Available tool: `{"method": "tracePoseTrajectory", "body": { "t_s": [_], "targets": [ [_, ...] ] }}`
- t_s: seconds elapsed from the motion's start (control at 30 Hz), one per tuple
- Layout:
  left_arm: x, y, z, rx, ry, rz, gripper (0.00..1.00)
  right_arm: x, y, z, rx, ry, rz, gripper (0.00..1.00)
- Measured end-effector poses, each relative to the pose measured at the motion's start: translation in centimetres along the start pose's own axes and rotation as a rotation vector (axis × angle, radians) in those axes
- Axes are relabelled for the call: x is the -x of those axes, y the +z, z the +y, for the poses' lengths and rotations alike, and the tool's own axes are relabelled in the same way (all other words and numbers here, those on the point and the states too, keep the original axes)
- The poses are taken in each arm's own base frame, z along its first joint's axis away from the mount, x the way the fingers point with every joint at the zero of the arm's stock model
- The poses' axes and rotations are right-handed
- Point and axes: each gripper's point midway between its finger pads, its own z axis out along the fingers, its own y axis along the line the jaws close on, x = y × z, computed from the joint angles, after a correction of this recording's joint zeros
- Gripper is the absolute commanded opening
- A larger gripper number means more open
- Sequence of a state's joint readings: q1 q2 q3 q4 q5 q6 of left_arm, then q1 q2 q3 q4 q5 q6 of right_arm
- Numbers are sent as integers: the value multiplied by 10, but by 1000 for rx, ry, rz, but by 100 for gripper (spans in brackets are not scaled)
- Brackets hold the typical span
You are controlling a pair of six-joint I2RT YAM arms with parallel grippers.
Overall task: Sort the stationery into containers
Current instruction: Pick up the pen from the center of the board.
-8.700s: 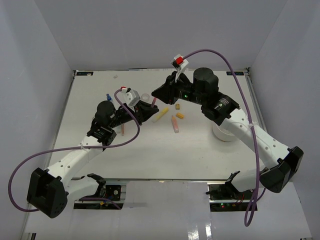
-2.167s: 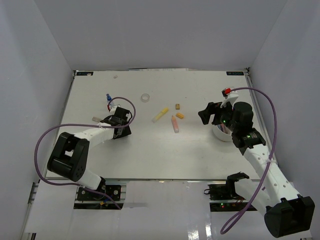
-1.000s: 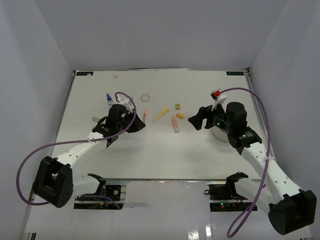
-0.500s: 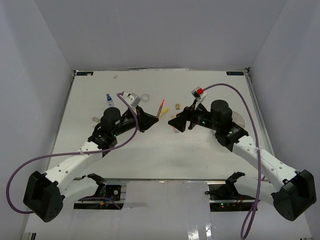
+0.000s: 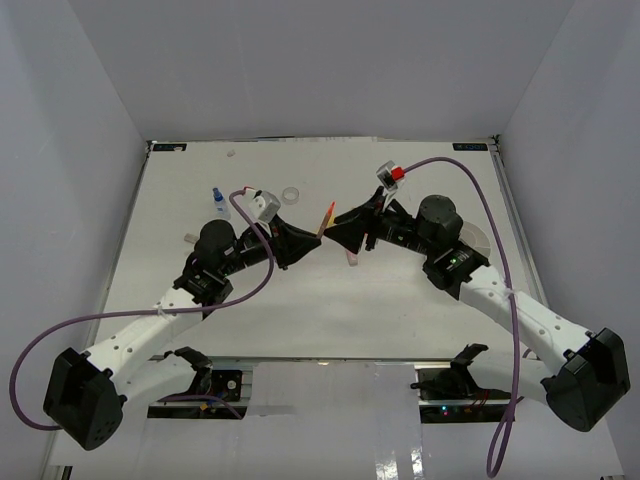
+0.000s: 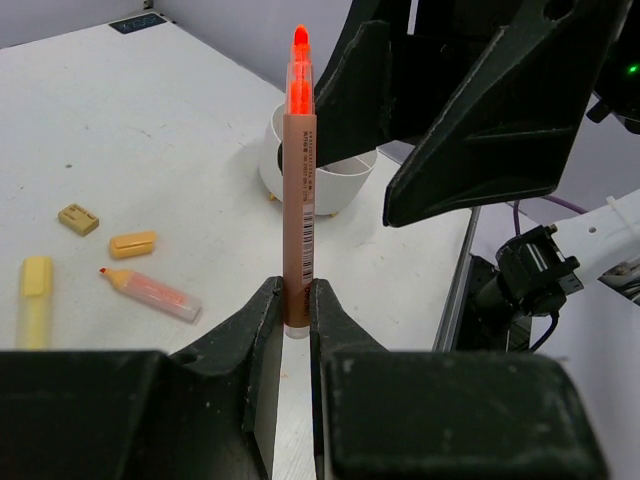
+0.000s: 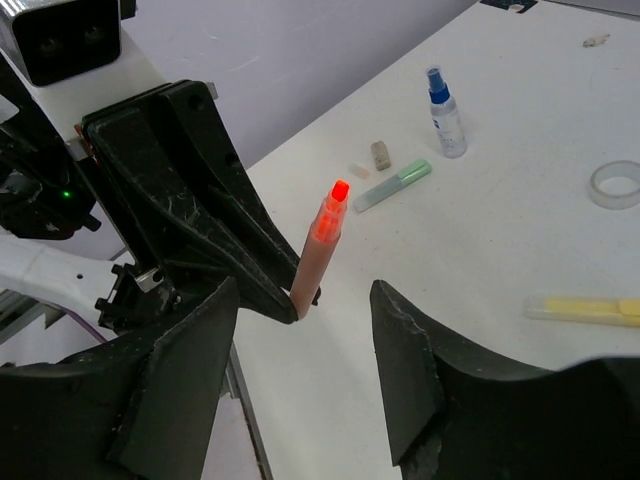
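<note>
Left gripper [image 6: 290, 305] is clamped on the lower end of the orange highlighter [image 6: 299, 170], holding it upright w/ bright tip up. It sits over the mid surface [image 5: 330, 310], a bit toward the far edge. Right gripper [image 7: 305, 295] faces it nose to nose, jaws apart. From the right wrist cam the highlighter shows in the gap betw. its fingers [image 7: 410, 370], no contact seen. Can't tell if the tip is actually inside the jaws yet.

Round white tub [image 6: 345, 185] stands near the right edge, mostly hidden behind the right arm in the top view.

Loose on the surface:
- Mid surface, below/just beside the two grippers: yellow marker [image 6: 35, 300], orange marker [image 6: 150, 290], small orange-yellow piece [image 6: 133, 243] and tan eraser [image 6: 78, 218].
- Clear tape ring [image 7: 615, 185] lies flat toward the far edge, left of centre.
- Blue-capped spray bottle [image 7: 443, 115] is upright, nearer the left edge.
- Pale green marker [image 7: 392, 187] lies near the bottle, w/ two small erasers [image 7: 380, 155] just beside one end.
</note>
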State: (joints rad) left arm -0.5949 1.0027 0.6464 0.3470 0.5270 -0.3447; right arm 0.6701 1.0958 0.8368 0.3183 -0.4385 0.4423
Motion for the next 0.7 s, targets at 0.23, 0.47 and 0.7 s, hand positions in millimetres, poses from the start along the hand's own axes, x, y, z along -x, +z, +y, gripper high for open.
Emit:
{"method": "tracePoseTrajectory", "body": {
  "t_s": [0.23,0.47,0.7],
  "targets": [
    [4,0,-8,-40,17,-16,6,1,6,6,32,-1,0,45],
    [5,0,-12,-62,26,-23,6,-4,11,10,52,5,13,39],
    [5,0,-16,-85,33,-26,9,-5,13,15,77,-5,11,20]
  ]
}}
